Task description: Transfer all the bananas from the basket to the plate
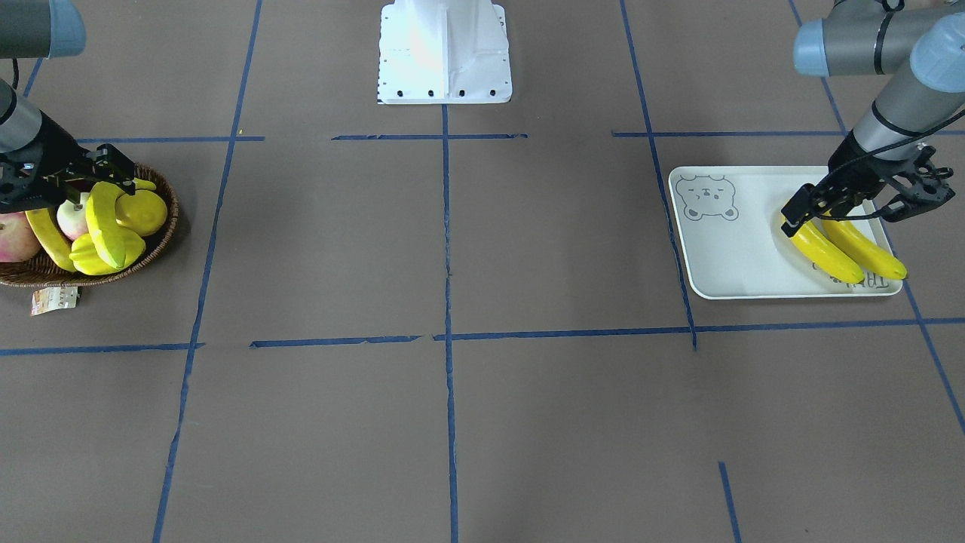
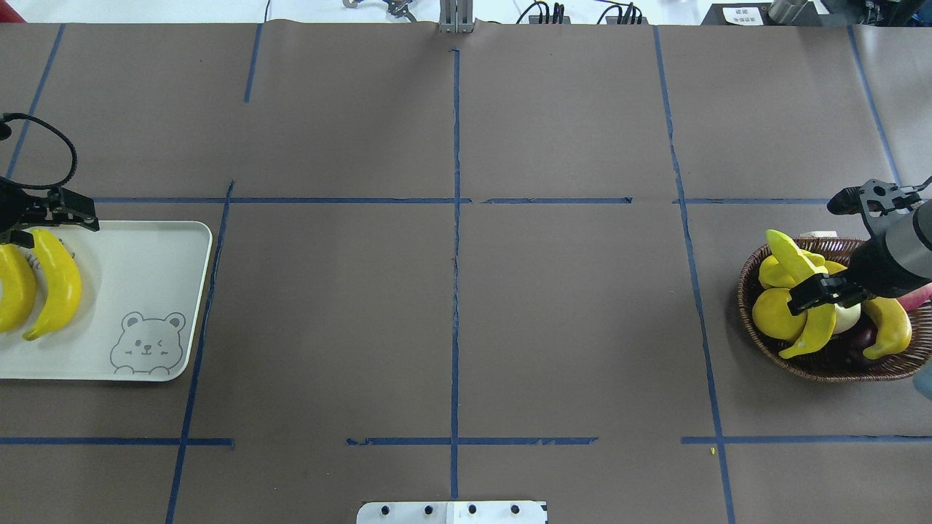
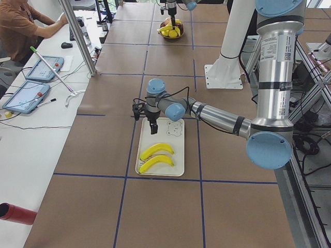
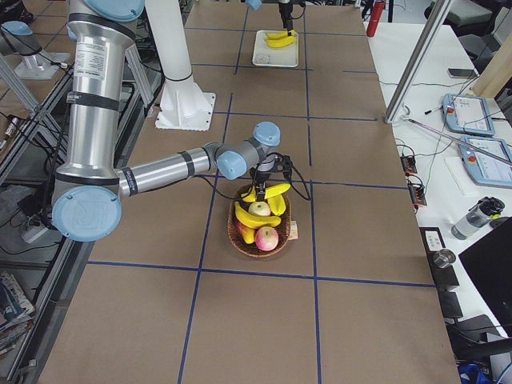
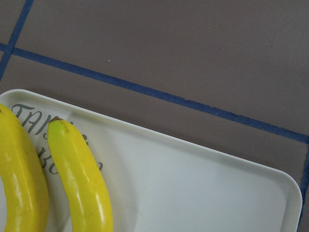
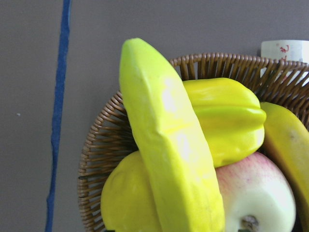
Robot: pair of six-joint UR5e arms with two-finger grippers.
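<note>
Closing on one banana [image 2: 790, 258] over the basket [image 2: 815, 370], the right claw [image 2: 819, 292] is still mostly open. The left claw [image 1: 840, 213] gapes empty above the plate [image 1: 724, 256].

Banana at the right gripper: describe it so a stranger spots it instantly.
Find the wicker basket at the overhead view's right edge. The banana is the long yellow one between the right gripper's open fingers, tilted up over the other fruit.

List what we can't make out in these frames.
- Basket, overhead: right side is behind the right gripper and arm, which hide the fruit beneath.
- Plate, overhead: left end is out of frame, cutting one banana.
- Plate lettering, left wrist: partly covered by bananas.
- Dark item in basket: buried, unidentifiable.
</note>
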